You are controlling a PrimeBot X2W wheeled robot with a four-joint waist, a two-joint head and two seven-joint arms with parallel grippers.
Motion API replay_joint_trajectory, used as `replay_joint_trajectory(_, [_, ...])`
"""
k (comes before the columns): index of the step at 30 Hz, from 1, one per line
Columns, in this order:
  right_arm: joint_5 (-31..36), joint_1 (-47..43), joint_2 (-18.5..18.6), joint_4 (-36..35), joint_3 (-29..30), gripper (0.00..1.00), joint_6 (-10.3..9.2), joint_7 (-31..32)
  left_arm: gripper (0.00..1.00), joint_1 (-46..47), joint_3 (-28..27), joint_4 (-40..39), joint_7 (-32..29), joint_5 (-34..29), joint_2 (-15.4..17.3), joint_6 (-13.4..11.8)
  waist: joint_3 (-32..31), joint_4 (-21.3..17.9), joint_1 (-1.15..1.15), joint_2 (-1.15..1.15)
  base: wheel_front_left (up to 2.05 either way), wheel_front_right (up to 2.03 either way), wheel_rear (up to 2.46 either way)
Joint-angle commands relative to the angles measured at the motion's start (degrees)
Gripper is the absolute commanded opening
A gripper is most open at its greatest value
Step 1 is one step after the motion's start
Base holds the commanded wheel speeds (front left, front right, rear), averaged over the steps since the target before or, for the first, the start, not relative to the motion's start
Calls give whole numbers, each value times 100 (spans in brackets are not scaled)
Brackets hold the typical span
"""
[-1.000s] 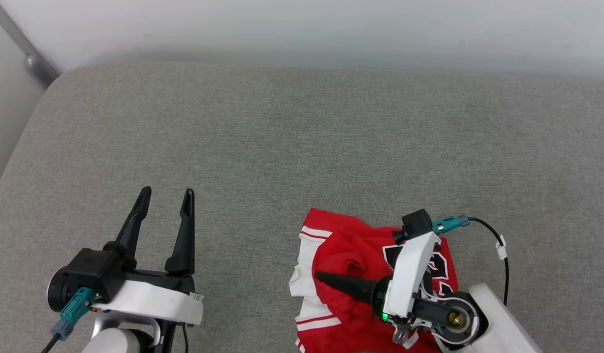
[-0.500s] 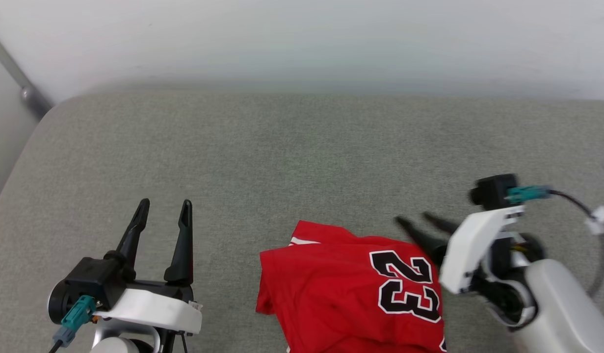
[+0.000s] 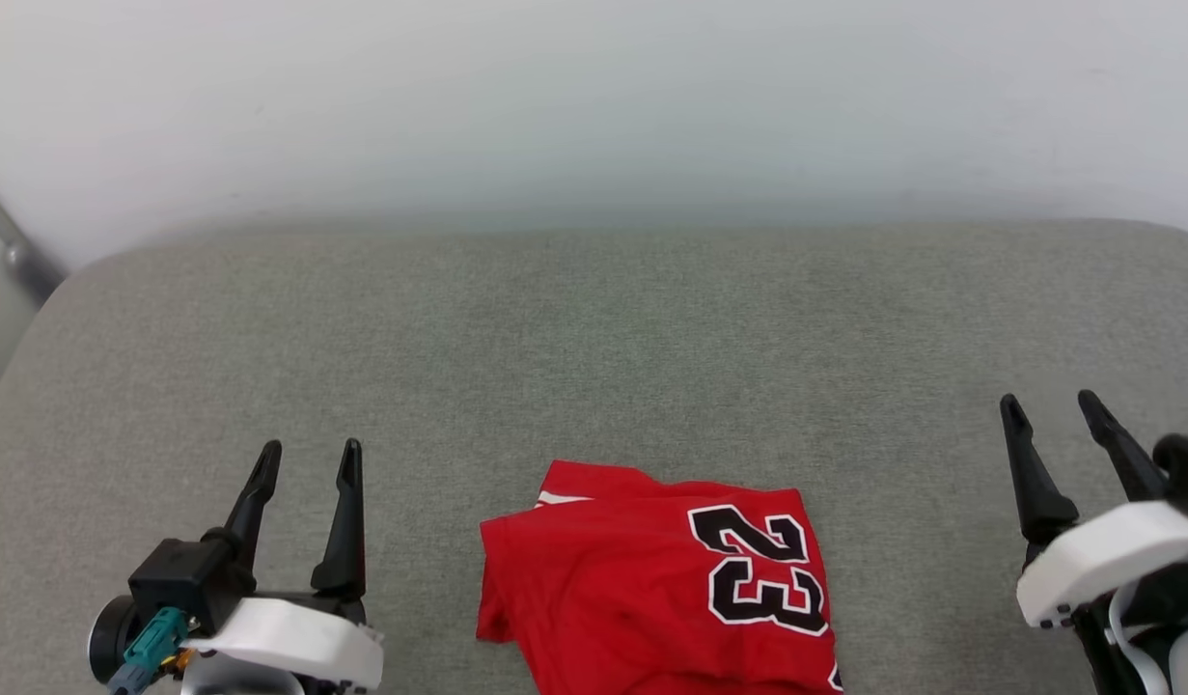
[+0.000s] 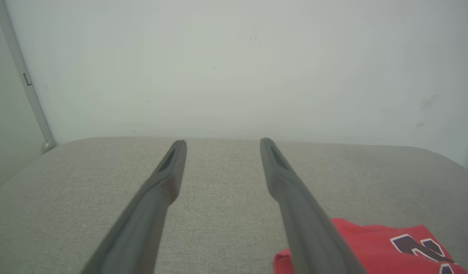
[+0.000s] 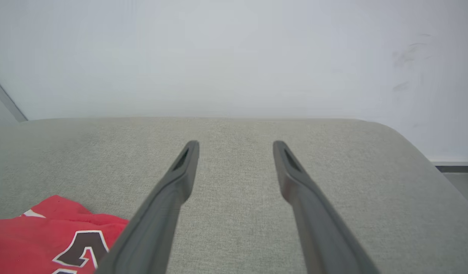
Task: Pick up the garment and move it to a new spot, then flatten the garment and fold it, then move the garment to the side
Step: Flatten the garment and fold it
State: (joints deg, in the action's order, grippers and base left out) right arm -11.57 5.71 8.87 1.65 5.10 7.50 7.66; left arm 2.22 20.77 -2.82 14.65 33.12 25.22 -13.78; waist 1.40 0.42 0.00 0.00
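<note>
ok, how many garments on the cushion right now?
1. The garment, a red jersey numbered 23, lies on the grey cushion, between the open left gripper and open right gripper, touching neither. Its near part runs past the picture's bottom edge, so more could hide there.

Garment (image 3: 642, 589) lies between left hand (image 3: 310, 446), right hand (image 3: 1049, 399) (apart).

Left gripper (image 3: 310, 446) and right gripper (image 3: 1049, 399): long tapered black fingers (image 3: 343, 526) on white shells (image 3: 290, 645); teal plug (image 3: 151, 629) behind the left's black housing (image 3: 183, 581).
</note>
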Motion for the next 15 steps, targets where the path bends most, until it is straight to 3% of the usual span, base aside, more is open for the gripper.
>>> replay_joint_trajectory(1, [39,-191,-71,-157,35,100,-3,-205,100,-118,-28,55,21,20,1,-12,-62,-49,0,0,0,0,0])
replay_joint_trajectory(7, [111,-798,-222,-571,-48,100,-3,-616,100,-326,-97,168,44,-5,-26,0,-191,-112,0,0,0,0,0])
replay_joint_trajectory(15, [201,-1269,-336,-1029,-241,100,-3,-634,100,-557,-107,170,55,-77,-81,-14,-281,-140,0,0,0,0,0])
